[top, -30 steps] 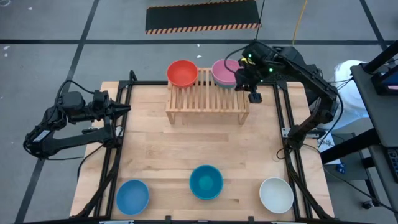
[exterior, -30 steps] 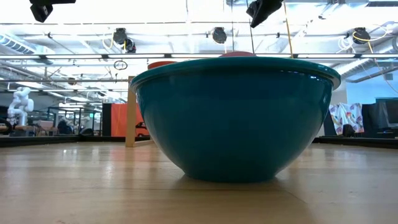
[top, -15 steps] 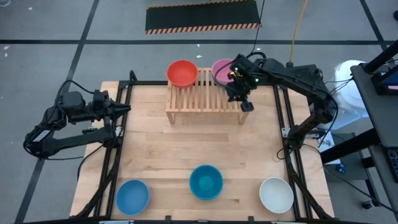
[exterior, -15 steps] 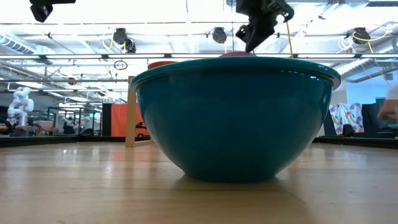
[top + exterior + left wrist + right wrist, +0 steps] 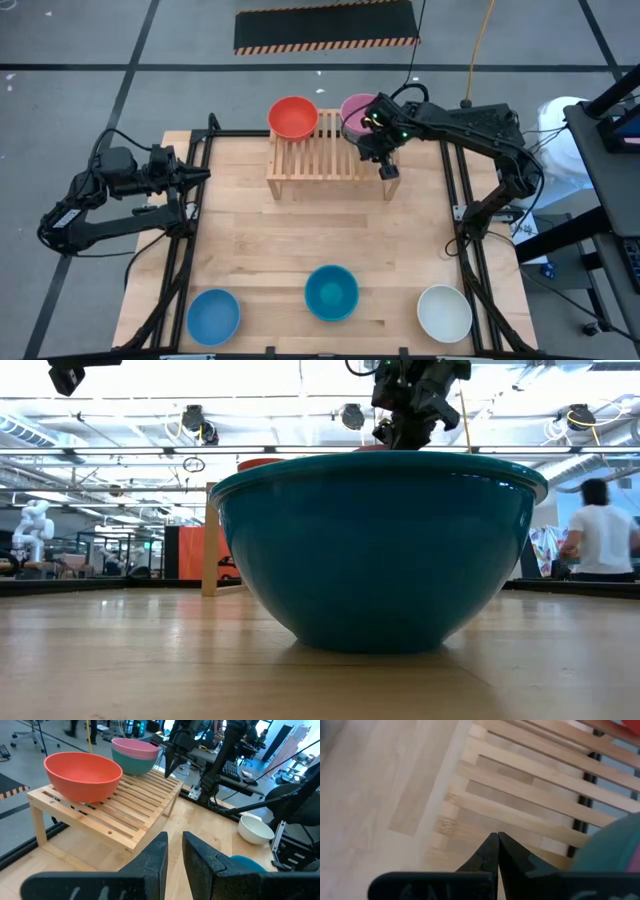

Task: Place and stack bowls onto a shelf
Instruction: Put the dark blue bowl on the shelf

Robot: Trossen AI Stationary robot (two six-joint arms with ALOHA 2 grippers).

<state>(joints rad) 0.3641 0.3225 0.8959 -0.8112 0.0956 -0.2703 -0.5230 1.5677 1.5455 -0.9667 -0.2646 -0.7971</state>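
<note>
The shelf [image 5: 322,156] stands at the table's far side. A red bowl [image 5: 293,117] rests on its left end. A pink bowl [image 5: 356,108] sits nested in a green bowl [image 5: 131,766] on its right end. Light blue [image 5: 213,315], teal [image 5: 331,292] and white [image 5: 444,312] bowls stand along the near edge. My right gripper [image 5: 388,171] is shut and hangs over the shelf's near right corner [image 5: 455,815], just beside the stacked pair, holding nothing. My left gripper [image 5: 204,177] waits at the table's left edge, slightly open and holding nothing.
Black frame rails [image 5: 452,190] run along both sides of the table. The teal bowl [image 5: 380,545] fills the low view and hides most of the shelf there. A person [image 5: 600,530] stands in the room beyond the table.
My right gripper has come down and moved toward the table's left, from beyond the shelf's right end to just over its near right corner beside the pink bowl. No bowl has moved. A person has walked into the low view at the right.
</note>
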